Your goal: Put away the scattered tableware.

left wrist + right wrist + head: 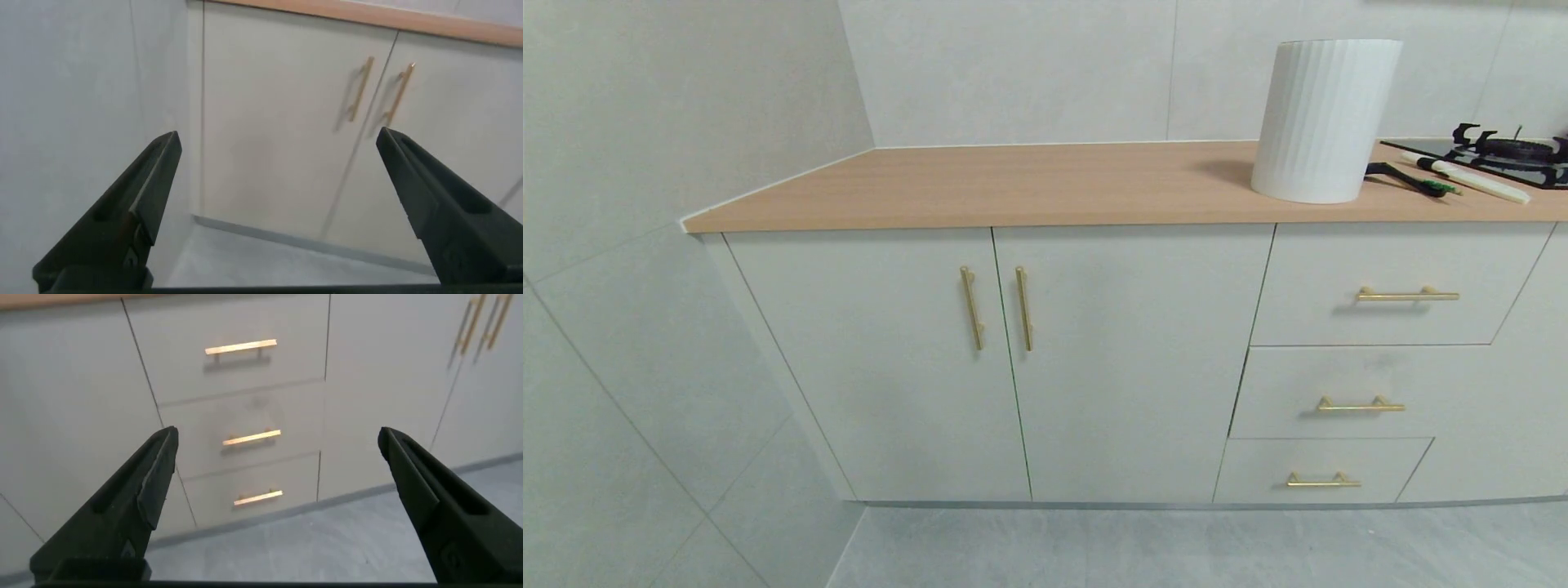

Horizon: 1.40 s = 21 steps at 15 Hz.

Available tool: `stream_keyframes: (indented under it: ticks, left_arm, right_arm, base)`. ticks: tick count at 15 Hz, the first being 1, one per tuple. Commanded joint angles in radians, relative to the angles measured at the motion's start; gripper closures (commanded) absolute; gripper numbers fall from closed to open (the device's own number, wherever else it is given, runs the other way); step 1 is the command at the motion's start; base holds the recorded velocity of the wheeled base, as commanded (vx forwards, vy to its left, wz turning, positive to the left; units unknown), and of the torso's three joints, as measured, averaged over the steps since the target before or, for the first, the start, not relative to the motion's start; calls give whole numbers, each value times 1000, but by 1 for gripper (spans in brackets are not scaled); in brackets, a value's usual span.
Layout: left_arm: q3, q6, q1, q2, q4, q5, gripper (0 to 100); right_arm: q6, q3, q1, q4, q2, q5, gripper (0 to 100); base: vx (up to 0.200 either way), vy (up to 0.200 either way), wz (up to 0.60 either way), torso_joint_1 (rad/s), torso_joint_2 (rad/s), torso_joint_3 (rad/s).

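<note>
White knife (1470,177), black utensil (1409,178) on countertop (1013,184)

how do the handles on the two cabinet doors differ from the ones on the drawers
The door handles stand vertical; the drawer handles lie horizontal. The door handles sit side by side at one height, close together; the drawer handles are stacked one above another, one per drawer, well apart. Both kinds are slim gold bars on pale fronts below the wooden countertop.
</note>
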Motion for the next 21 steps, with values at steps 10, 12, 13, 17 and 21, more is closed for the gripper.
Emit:
stream_keyframes:
  ticks: [10, 12, 13, 17, 21]
  left_arm:
    - [288, 127, 38, -60, -151, -266, 0]
    - [288, 160, 38, -60, -148, -298, 0]
    - [288, 167, 38, -59, -145, -306, 0]
    - [287, 175, 38, -59, -91, -269, 0]
    - [287, 138, 37, -59, -93, -271, 0]
  right_arm:
    - [-26, 305, -2, -186, -14, 273, 0]
    - [-23, 305, -2, -186, -14, 271, 0]
    - [-23, 305, -2, -186, -14, 273, 0]
    - [-26, 305, -2, -186, -14, 273, 0]
    - [-22, 305, -2, -186, -14, 273, 0]
  base:
    - [0, 0, 0, 0, 0, 0]
    - [0, 0, 0, 0, 0, 0]
    - [0, 0, 0, 0, 0, 0]
    - [0, 0, 0, 0, 0, 0]
    - [0, 0, 0, 0, 0, 0]
